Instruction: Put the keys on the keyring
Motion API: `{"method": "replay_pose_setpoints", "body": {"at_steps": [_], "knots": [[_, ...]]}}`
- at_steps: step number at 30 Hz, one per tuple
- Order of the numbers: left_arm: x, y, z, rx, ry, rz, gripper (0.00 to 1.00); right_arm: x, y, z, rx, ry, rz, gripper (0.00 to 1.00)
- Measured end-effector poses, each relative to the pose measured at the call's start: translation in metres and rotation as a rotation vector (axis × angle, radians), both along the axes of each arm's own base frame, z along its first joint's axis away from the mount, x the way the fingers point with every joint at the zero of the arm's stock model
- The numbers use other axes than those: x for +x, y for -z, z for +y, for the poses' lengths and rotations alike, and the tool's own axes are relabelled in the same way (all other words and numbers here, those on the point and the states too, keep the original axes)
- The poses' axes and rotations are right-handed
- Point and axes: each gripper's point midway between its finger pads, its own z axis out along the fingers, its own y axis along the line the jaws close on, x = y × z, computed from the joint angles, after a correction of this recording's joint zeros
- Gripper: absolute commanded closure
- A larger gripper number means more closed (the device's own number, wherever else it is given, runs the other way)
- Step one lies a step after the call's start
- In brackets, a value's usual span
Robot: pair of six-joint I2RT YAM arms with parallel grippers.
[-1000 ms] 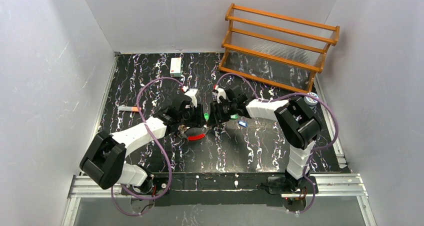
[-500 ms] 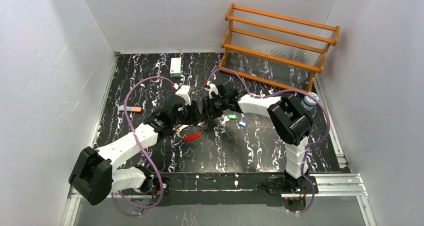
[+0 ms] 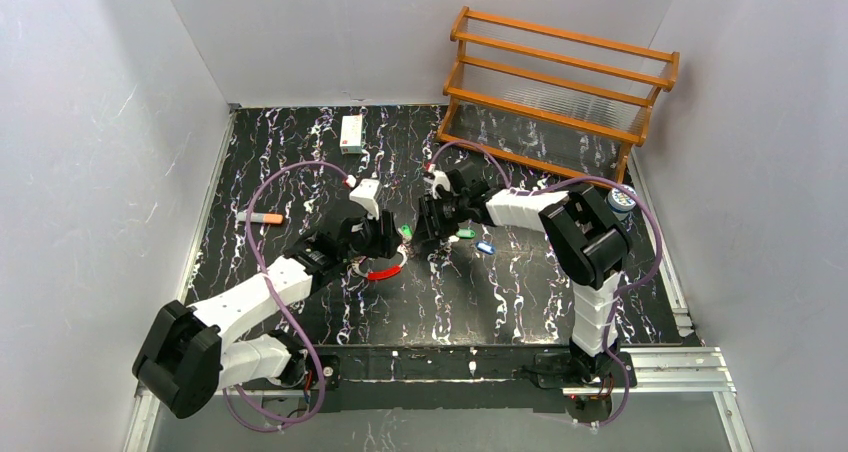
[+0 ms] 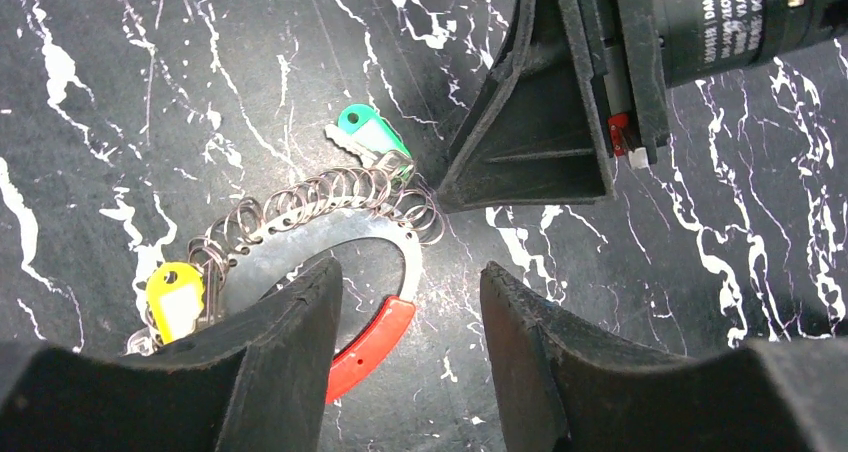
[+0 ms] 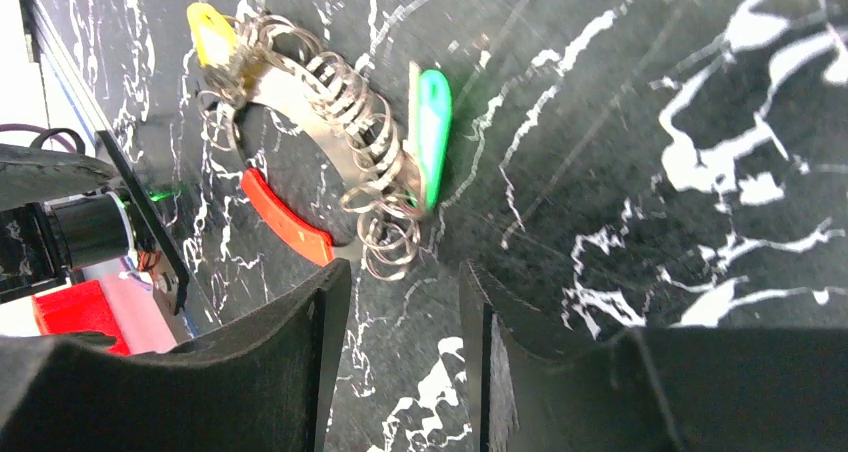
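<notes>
Both grippers have drawn apart, left gripper (image 4: 405, 297) above the keyring (image 4: 368, 344) and right gripper (image 5: 405, 282) beside it, each half-open and empty; either finger could shove the green key (image 4: 372, 134) touching its coils away.

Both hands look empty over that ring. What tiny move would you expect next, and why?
Probably the left hand lowers and closes on the keyring to steady it. The ring's red part lies between its open jaws, the right hand hovers open and empty nearby, and a green key lies against the small loops; whether it is threaded I cannot tell.
</notes>
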Motion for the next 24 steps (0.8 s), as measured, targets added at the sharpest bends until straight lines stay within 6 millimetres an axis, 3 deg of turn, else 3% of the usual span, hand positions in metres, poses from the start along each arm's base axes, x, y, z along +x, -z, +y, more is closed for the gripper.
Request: {"method": "replay_pose_setpoints", "body": {"at_steps": [3,9,16,24], "knots": [[-0.001,0.001,-0.003,0.002,0.042,-0.024,0.48,-0.005,0.008,-0.009,-0.01,0.009,0.042,0.49],[-0.002,0.001,-0.006,0.012,0.106,-0.091,0.46,-0.018,0.008,-0.007,0.026,-0.006,0.106,0.54],[-0.003,-0.024,-0.003,-0.034,0.144,-0.277,0.46,-0.02,0.011,0.004,0.06,-0.02,0.167,0.6],[-0.006,-0.037,0.002,-0.035,0.17,-0.407,0.46,0.002,-0.022,0.025,0.138,-0.038,0.092,0.61]]}}
